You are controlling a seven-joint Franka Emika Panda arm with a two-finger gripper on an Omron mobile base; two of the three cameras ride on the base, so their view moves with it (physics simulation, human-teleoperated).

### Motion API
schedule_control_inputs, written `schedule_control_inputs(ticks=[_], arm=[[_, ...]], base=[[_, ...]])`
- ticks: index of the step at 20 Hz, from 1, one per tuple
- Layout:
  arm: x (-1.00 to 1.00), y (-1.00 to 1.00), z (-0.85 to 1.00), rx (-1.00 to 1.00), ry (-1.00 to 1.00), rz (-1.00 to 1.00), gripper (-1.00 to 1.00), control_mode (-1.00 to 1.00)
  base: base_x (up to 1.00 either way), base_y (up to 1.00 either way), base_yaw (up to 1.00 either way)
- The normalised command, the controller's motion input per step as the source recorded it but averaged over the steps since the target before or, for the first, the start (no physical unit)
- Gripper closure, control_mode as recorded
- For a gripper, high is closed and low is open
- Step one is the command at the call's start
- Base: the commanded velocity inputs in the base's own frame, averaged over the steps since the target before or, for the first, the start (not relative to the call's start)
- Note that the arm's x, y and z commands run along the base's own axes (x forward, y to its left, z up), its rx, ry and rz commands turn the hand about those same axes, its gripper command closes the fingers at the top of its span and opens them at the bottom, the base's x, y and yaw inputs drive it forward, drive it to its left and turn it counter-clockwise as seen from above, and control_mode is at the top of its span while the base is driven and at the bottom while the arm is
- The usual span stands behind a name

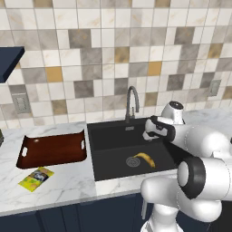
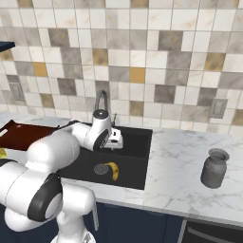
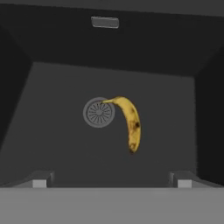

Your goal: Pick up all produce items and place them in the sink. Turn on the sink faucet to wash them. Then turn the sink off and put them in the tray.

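Note:
A yellow banana [image 1: 146,158] [image 2: 113,170] [image 3: 130,122], the produce item, lies on the floor of the black sink [image 1: 108,145] [image 2: 137,137] [image 3: 57,144], its stem end touching the round metal drain [image 1: 132,161] [image 3: 99,112]. My gripper [image 1: 147,134] [image 2: 115,140] [image 3: 111,181] hangs open over the basin, above the banana and apart from it, with nothing between its fingertips [image 3: 41,181]. The grey gooseneck sink faucet [image 1: 131,102] [image 2: 100,100] rises behind the basin. The reddish-brown tray [image 1: 52,149] [image 2: 23,134] sits on the counter left of the sink.
A flat yellow-green packet [image 1: 36,178] lies in front of the tray near the counter's front edge. A grey jar [image 2: 214,168] stands on the marble counter right of the sink. A tiled wall closes the back.

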Motion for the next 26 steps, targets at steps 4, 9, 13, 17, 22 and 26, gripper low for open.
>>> schedule_control_inputs(ticks=[4,9,13,17,22,26], arm=[[0.05,0.00,-0.15,-0.04,0.06,-0.01,-1.00,-1.00],[0.03,0.01,-0.20,-0.04,0.05,0.00,-1.00,-1.00],[0.10,0.00,-0.25,-0.03,0.00,0.00,-1.00,-1.00],[0.23,0.00,-0.20,-0.04,0.00,0.00,-1.00,-1.00],[0.28,0.00,-0.21,-0.02,0.01,0.00,-1.00,-1.00],[0.20,0.00,-0.24,-0.01,0.00,0.00,-1.00,-1.00]], base=[[0.00,0.00,0.00],[0.00,0.00,0.00],[0.00,0.00,0.00],[0.00,0.00,0.00],[0.00,0.00,0.00],[0.00,0.00,0.00]])
